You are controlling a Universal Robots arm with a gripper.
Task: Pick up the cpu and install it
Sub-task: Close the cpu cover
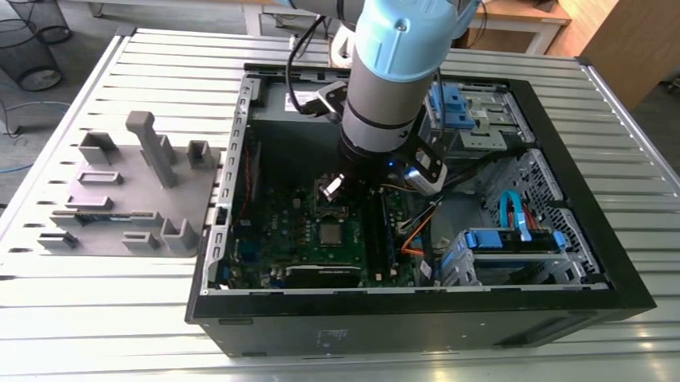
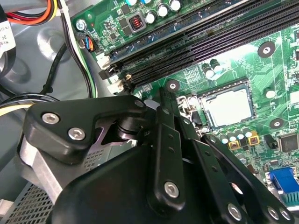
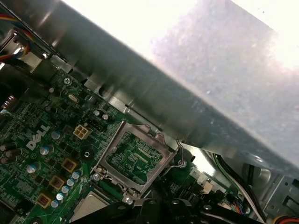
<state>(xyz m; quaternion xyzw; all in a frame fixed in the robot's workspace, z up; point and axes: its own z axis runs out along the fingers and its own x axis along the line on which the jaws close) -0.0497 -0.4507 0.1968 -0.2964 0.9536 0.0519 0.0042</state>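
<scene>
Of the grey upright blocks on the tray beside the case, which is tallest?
The narrow post near the tray's middle; it rises above all others.

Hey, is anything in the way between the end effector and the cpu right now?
Nothing visible is. The cpu sits uncovered on the motherboard, and the hinged socket frame is swung open beside it, not over it. The end effector hangs close by, to one side of it.
</scene>
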